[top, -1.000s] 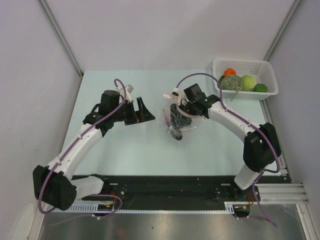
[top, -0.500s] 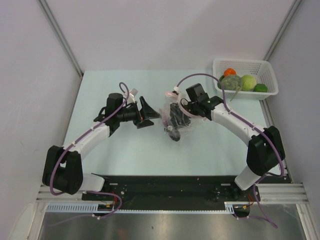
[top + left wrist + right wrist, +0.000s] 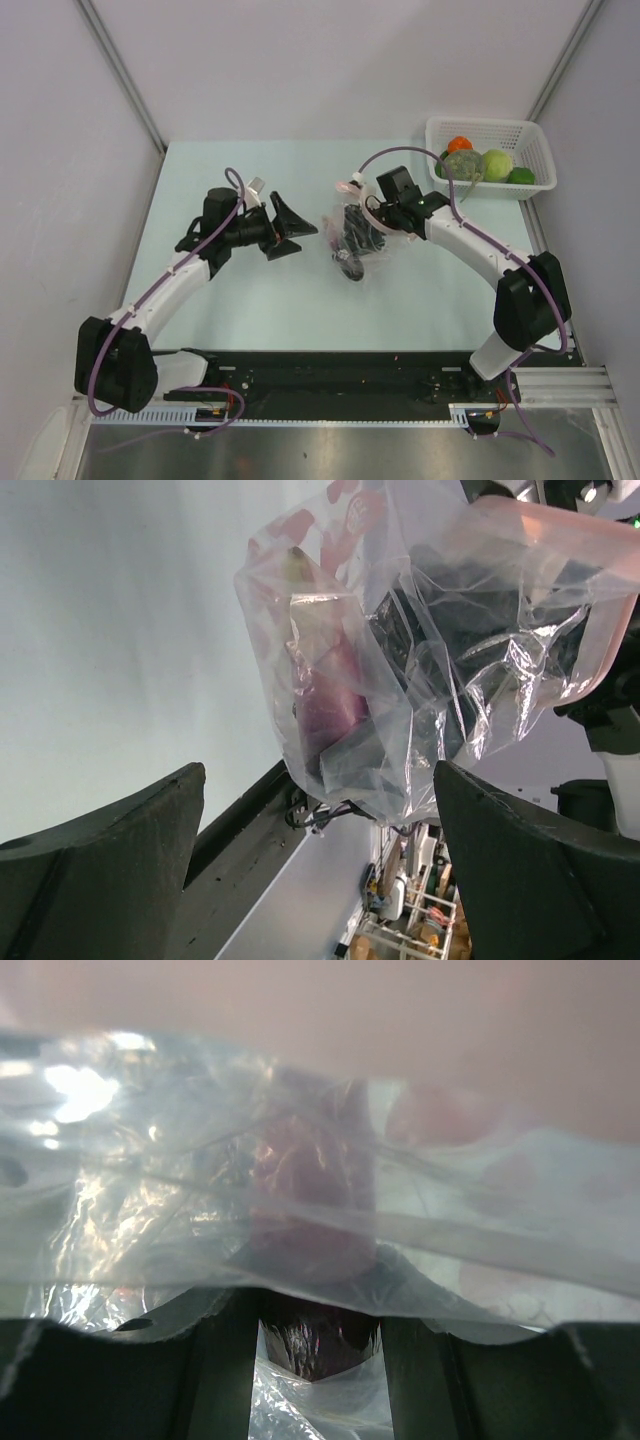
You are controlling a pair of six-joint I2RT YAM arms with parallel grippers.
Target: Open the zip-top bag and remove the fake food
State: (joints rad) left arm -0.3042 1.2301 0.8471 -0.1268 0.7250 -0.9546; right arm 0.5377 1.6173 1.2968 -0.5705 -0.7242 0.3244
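Five pieces of fake food (image 3: 497,163) lay in the basket (image 3: 537,138). The eggplant (image 3: 330,695) was left inside the zip-top bag (image 3: 349,246) mid-counter (image 3: 250,300). The right claw (image 3: 363,217) gripped the eggplant inside the bag, and the left claw (image 3: 305,238) stood spread wide beside it.

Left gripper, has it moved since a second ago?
Yes: the left gripper has edged slightly right, away from the table's left edge, toward the zip-top bag.

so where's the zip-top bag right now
Top view, near the middle: the zip-top bag hangs from the right pincer, with the open left pincer just to its left.
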